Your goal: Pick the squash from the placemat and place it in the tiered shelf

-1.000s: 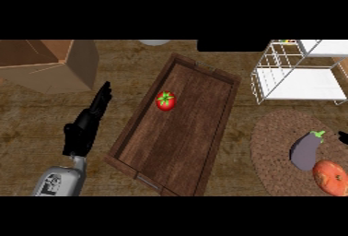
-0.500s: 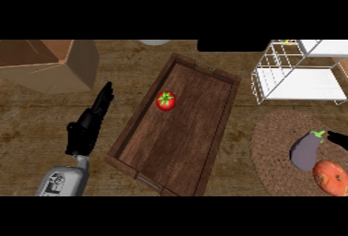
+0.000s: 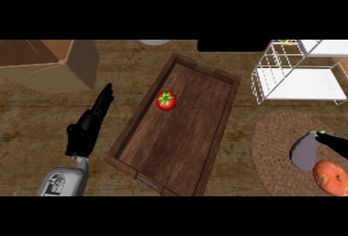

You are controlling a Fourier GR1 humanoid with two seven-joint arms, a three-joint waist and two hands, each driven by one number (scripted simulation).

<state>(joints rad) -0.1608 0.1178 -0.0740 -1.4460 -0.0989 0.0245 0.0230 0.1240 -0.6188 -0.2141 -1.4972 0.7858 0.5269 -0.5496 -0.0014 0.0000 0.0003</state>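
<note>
A round orange squash (image 3: pixel 330 178) lies on the woven round placemat (image 3: pixel 275 152) at the right edge, cut off by the view's border. Just above it rests a purple eggplant (image 3: pixel 304 151) with a green stem. Only a straight dark stretch of my right hand (image 3: pixel 336 141) shows, coming in from the right edge and ending at the eggplant's stem, above the squash and apart from it. The white wire tiered shelf (image 3: pixel 299 73) stands at the top right. My left hand (image 3: pixel 88 126) rests open left of the tray, fingers straight.
A long wooden tray (image 3: pixel 204 138) lies slantwise in the middle with a red tomato (image 3: pixel 165 100) in it. A cardboard box (image 3: pixel 48 64) stands at the top left. A white bowl (image 3: pixel 155 42) and a black object (image 3: pixel 231 45) sit at the far edge.
My right hand has slid further in from the right edge, leftward to the eggplant's stem. The left hand, squash and eggplant have not moved.
</note>
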